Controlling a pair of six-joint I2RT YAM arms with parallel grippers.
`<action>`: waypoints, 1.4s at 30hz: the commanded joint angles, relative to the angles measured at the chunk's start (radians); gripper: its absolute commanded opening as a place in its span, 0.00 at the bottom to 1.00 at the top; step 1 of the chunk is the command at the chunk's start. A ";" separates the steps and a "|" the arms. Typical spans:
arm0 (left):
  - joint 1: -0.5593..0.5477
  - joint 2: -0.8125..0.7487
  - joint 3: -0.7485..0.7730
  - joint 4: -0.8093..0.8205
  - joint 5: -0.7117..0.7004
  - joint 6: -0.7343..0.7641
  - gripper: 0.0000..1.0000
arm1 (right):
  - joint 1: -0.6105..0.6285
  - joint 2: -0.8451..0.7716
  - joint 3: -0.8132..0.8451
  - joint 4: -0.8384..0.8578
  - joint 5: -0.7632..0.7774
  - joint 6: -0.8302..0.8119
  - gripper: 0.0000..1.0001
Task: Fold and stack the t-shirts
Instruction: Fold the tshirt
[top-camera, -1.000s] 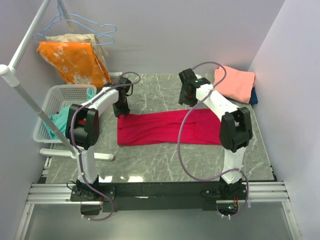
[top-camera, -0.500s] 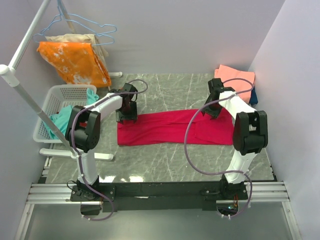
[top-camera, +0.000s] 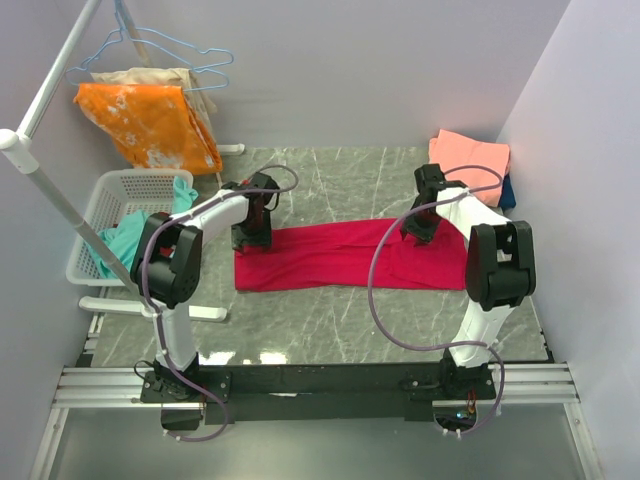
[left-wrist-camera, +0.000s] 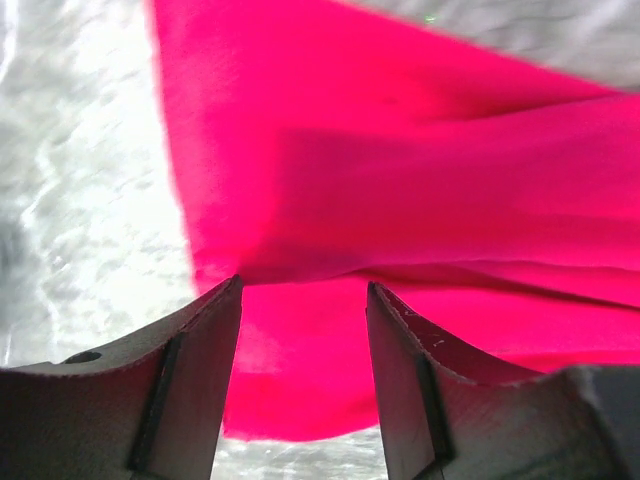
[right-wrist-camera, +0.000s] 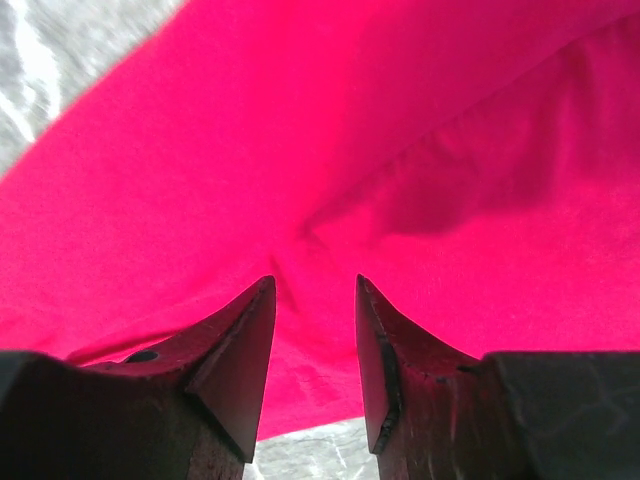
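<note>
Tee (top-camera: 320, 257), crimson: soft creased cloth, long strip.

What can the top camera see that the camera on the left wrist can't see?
Only the top camera shows the right gripper, the pink t-shirt in the far corner, the white basket and the hanging orange cloth. Only the left wrist camera shows the left gripper up close, its fingers apart over the cloth's folded edges. Both show the red t-shirt lying on the grey marble table.
</note>
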 joint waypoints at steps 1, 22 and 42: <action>0.000 -0.062 -0.036 -0.024 -0.092 -0.062 0.58 | 0.002 -0.052 -0.027 0.035 -0.026 0.008 0.45; 0.024 -0.014 -0.116 0.089 -0.030 -0.128 0.39 | 0.007 -0.041 -0.043 0.044 -0.036 -0.018 0.42; 0.023 -0.143 -0.125 -0.046 -0.192 -0.257 0.17 | 0.013 -0.025 -0.056 0.047 -0.070 -0.013 0.36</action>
